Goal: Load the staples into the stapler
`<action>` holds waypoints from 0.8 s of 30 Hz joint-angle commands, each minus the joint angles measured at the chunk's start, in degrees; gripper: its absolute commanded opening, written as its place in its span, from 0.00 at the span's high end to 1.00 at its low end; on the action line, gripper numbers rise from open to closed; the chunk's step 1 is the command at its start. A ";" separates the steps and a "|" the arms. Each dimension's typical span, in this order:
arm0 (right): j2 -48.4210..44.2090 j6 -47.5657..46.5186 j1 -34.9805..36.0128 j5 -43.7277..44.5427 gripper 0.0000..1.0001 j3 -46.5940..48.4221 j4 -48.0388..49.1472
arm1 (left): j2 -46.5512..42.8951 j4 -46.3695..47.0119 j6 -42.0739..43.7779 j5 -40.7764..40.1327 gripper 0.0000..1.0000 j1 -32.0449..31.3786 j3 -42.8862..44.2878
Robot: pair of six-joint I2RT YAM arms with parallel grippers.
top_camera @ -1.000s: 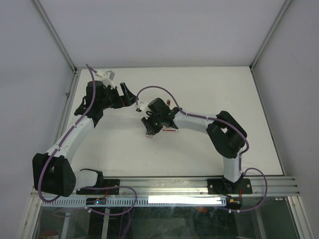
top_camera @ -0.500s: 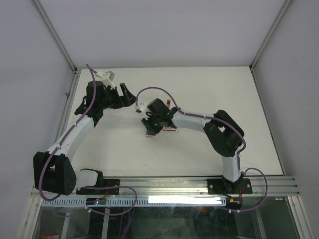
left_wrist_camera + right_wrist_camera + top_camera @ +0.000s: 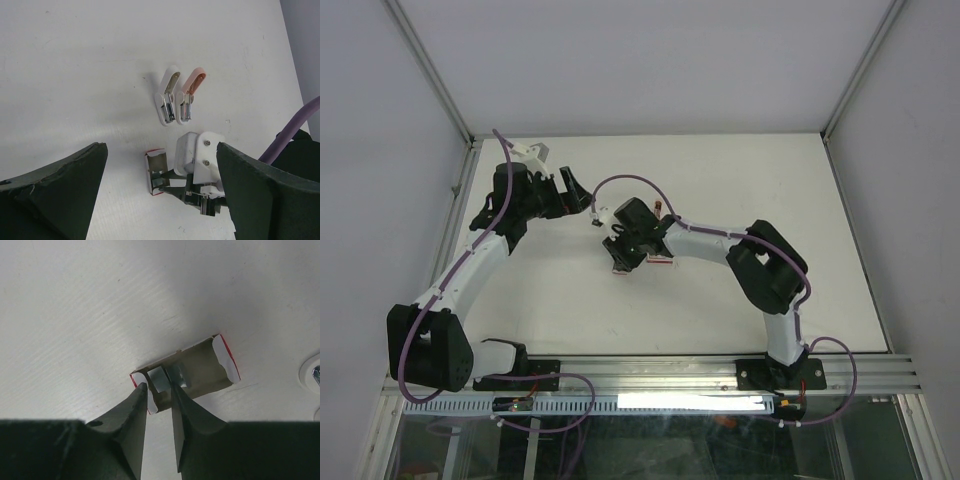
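**rig_op:** White tabletop [image 3: 740,190] with grey walls round it. The staples [image 3: 178,375] are a small silvery block. They sit in one end of the little red-and-white box [image 3: 206,370], which lies flat and open a bit left of the tabletop's middle.

**benchguy:** Which way do they point?

**rig_op:** The box's long axis runs lower-left to upper-right in my right wrist view. The staples seem to lie along it, but my own fingers cover part of them, so I can't swear to it. My right gripper [image 3: 158,386] reaches down into the box, jaws narrowed but not yet closed on the staples. My left gripper [image 3: 578,192] is spread wide with nothing in it, off to the left. The white stapler [image 3: 167,94] and pink stapler [image 3: 189,92] lie side by side near the box, metal ends toward it, not touching it.
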 commanded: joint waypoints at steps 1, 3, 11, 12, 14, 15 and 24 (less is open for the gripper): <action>1.70 -1.25 0.81 -0.17 0.71 2.91 0.43 | -0.33 1.50 0.42 2.52 0.05 0.01 0.47; 1.95 -1.16 0.81 0.20 0.71 3.00 0.55 | -0.48 1.48 0.51 2.53 0.05 0.01 0.46; 2.71 -2.30 1.10 0.93 0.67 3.39 0.73 | -0.22 1.42 0.29 2.97 0.06 -0.02 0.38; 2.84 -2.68 1.23 1.19 0.66 3.48 0.67 | -0.14 1.48 0.31 3.04 0.06 -0.05 0.38; 2.97 -3.41 1.39 1.62 0.64 3.71 0.64 | -0.08 1.49 0.35 3.19 0.06 0.01 0.36; 2.98 -3.81 1.54 1.79 0.64 3.75 0.66 | 0.00 1.48 0.23 3.19 0.06 0.00 0.42; 2.88 -8.24 2.77 3.63 0.70 3.96 1.13 | 0.52 1.42 0.02 3.94 0.06 -0.04 0.40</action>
